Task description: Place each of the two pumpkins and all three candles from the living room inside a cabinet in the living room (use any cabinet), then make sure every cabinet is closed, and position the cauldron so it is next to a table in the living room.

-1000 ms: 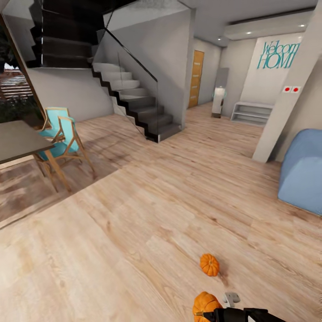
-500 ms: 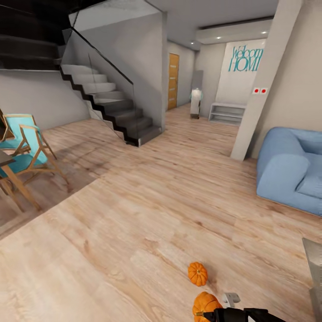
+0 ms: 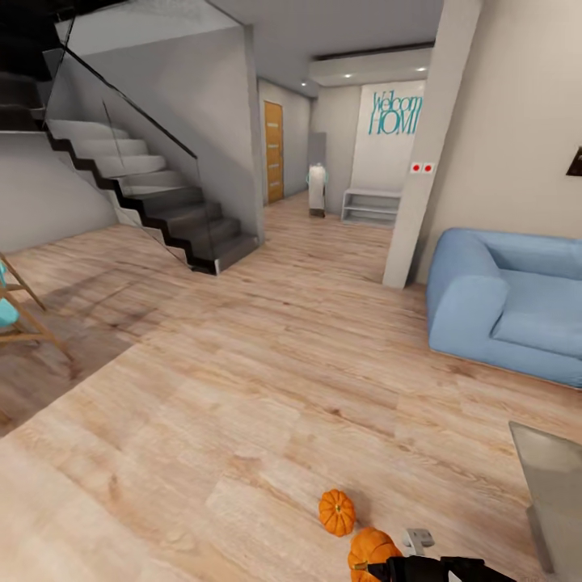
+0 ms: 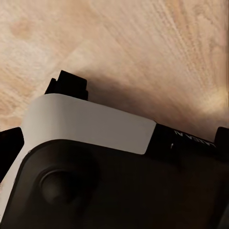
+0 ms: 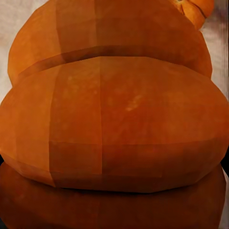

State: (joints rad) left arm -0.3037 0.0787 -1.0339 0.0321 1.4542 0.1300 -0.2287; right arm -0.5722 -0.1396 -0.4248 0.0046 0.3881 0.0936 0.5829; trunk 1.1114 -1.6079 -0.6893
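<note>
pumpkins: 2 | held pumpkin (image 3: 370,550) in right gripper (image 3: 386,566) | floor pumpkin (image 3: 336,512): 1

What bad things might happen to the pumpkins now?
The right gripper seems to hold one pumpkin at the very bottom of the head view, pressed close to the wrist camera. If the grip is only on its round ribs, it might slip out while the robot drives. The other pumpkin lies loose on the floor just ahead, so the base or arm could bump it and send it rolling away.
</note>
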